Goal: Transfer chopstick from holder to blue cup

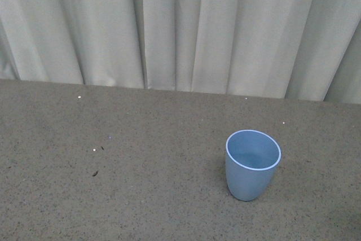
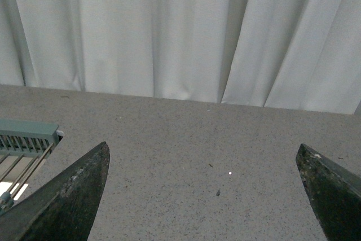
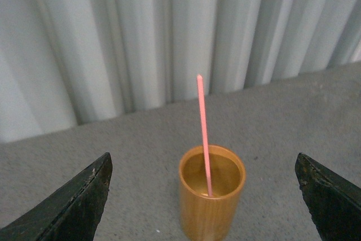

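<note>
A light-blue cup (image 1: 252, 165) stands upright and empty on the grey table at the front right of the front view; neither arm shows there. In the right wrist view a single salmon-pink chopstick (image 3: 203, 128) stands nearly upright in an orange-brown cylindrical holder (image 3: 211, 193). My right gripper (image 3: 203, 196) is open, its dark fingertips (image 3: 84, 201) wide apart on either side of the holder, not touching it. My left gripper (image 2: 203, 190) is open and empty over bare table.
A pale pleated curtain (image 1: 180, 26) closes off the back of the table in all views. A pale green slatted rack or tray edge (image 2: 25, 139) shows beside the left gripper. Small specks lie on the table (image 1: 96, 172).
</note>
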Available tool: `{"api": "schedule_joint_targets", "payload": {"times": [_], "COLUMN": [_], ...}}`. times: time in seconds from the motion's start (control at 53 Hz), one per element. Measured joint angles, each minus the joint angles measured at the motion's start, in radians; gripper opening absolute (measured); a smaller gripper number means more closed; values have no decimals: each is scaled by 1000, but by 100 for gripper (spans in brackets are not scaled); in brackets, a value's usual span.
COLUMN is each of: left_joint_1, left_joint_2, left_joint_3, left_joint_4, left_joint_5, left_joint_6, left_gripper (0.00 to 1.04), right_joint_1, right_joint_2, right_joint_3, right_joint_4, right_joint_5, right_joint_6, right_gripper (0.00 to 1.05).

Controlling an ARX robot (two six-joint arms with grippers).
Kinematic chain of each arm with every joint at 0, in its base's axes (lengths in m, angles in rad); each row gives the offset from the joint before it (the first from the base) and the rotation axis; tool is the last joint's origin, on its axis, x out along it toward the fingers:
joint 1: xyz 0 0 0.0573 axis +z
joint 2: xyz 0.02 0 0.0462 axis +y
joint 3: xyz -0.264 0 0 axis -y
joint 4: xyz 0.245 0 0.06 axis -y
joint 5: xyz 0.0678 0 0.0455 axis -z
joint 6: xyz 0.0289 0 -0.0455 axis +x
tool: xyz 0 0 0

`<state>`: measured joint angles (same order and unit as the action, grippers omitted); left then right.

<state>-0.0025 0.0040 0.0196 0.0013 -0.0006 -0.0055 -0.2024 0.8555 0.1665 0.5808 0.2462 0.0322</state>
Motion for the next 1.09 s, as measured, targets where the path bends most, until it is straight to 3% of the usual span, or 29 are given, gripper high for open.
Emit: {"api": "schedule_joint_targets", "payload": {"times": [0.207, 0.566, 0.811, 1.093], "left_joint_1": [0, 0, 0, 0], "left_joint_2": [0, 0, 0, 0], "left_joint_3": [0, 0, 0, 0], "left_joint_4": [0, 0, 0, 0], "left_joint_5": [0, 0, 0, 0], "left_joint_6": [0, 0, 0, 0], "left_gripper": [98, 98, 98, 98], "right_joint_1": [-218, -346, -363, -307], "right_joint_2": [355, 672, 781, 822], "right_joint_3": [209, 460, 583, 687], "right_joint_4": [-92, -179, -216, -259], "right_joint_5": [-194, -281, -278, -271], "right_joint_6": [83, 198, 191, 158], "right_gripper": [95, 95, 95, 95]}}
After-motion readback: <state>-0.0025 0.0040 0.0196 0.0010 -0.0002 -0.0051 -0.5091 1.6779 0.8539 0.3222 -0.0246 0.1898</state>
